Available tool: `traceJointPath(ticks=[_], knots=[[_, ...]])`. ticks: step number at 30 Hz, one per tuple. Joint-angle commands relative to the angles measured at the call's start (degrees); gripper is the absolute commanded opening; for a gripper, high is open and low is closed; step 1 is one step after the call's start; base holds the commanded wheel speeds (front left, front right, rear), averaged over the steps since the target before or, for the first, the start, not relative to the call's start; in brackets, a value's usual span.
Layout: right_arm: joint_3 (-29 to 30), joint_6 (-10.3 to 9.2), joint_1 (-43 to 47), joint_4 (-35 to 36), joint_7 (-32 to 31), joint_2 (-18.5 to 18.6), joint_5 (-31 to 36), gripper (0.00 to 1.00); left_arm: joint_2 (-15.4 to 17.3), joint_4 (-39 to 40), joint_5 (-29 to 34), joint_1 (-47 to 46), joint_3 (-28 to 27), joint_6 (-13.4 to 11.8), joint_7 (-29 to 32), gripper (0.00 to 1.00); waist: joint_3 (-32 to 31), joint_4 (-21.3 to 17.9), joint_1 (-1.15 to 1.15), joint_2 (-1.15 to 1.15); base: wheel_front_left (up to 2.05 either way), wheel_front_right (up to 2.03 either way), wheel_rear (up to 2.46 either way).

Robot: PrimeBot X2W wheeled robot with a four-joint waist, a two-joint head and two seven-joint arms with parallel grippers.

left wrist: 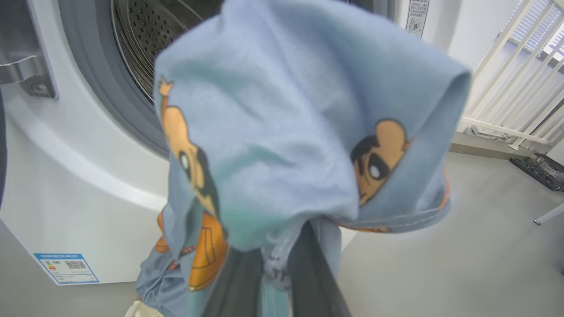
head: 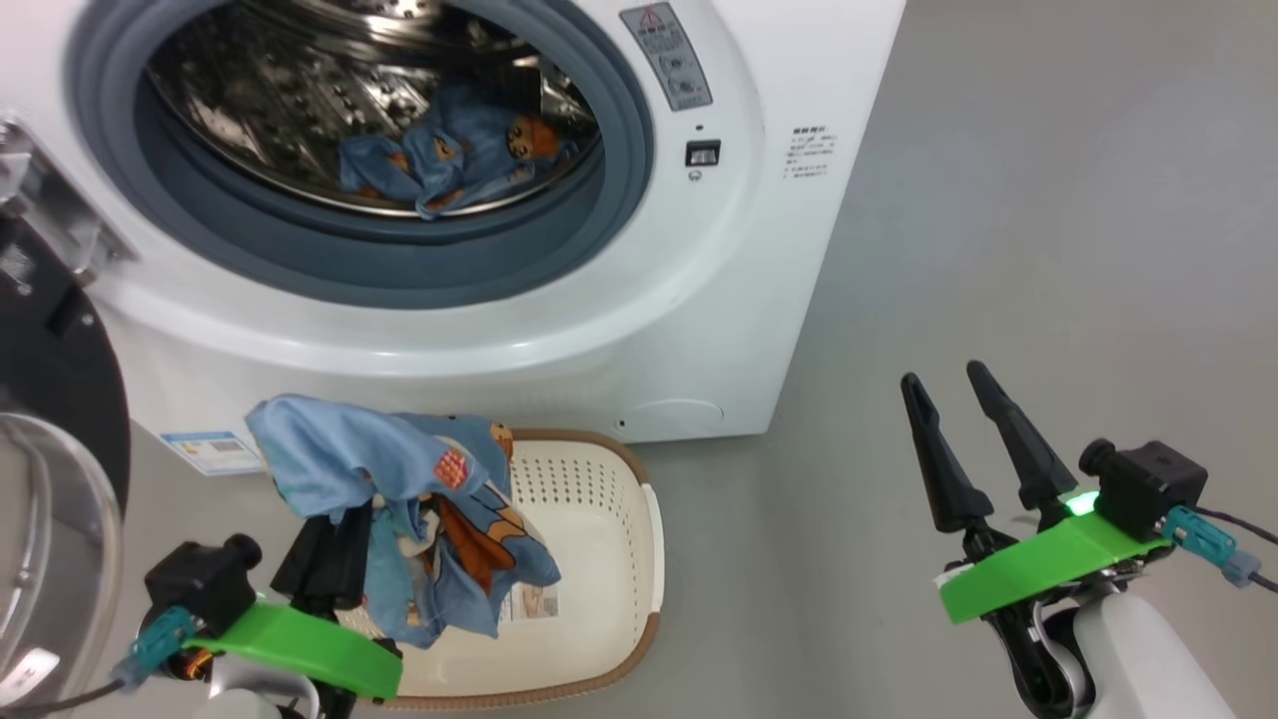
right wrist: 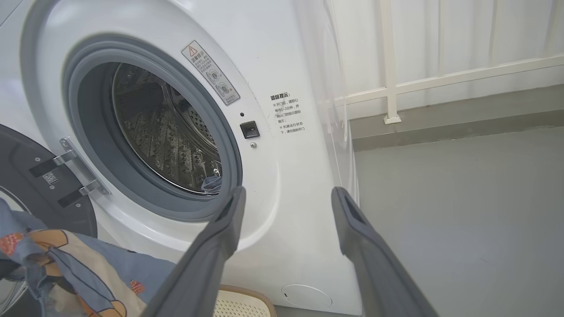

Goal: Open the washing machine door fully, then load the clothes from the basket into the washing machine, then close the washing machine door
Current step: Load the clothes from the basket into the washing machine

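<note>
Above the basket [head: 599, 499], left gripper [head: 331, 551] clamps clothes [head: 399, 469] draping downward while right gripper [head: 944, 384] gapes empty.

Warning-triangle label [right wrist: 210, 72] and "温馨提示" notice [right wrist: 286, 112] on the washing machine [right wrist: 299, 211]; blue QR-code sticker [left wrist: 66, 267] at its base.

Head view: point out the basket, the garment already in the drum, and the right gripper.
basket [head: 574, 479], head view, bare perforated inner wall.
garment in the drum [head: 449, 155], head view, middle of the blue fabric.
right gripper [head: 943, 374], head view, midway between its open fingertips.
</note>
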State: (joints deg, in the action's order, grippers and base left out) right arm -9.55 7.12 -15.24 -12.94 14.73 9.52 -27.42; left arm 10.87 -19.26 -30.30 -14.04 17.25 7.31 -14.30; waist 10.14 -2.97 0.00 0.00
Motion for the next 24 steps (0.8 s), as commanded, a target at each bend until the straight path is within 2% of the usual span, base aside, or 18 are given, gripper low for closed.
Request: traceJointPath(ticks=[1, 14, 24], knots=[[-0.85, 0.36, 0.71, 1.13, 0.27, 0.52, -0.53, 1.0, 0.99, 3.36, 1.23, 0.58, -3.01, -0.34, -0.7, 0.0, -1.9, 0.85, 0.0, 0.0, 0.0, 0.0, 0.0], [-0.46, 0.36, 2.59, 0.84, 0.27, 1.26, -1.25, 1.0, 1.23, 11.88, 2.64, 4.86, -4.46, -2.05, -0.39, 0.0, -5.04, 1.78, 0.0, 0.0, 0.0, 0.0, 0.0], [-0.45, 0.36, 2.99, 1.06, 0.27, 1.6, -1.34, 1.0, 1.44, 15.91, 2.24, 6.33, -4.39, -3.48, 0.74, 0.0, -5.19, 2.0, 0.0, 0.0, 0.0, 0.0, 0.0]])
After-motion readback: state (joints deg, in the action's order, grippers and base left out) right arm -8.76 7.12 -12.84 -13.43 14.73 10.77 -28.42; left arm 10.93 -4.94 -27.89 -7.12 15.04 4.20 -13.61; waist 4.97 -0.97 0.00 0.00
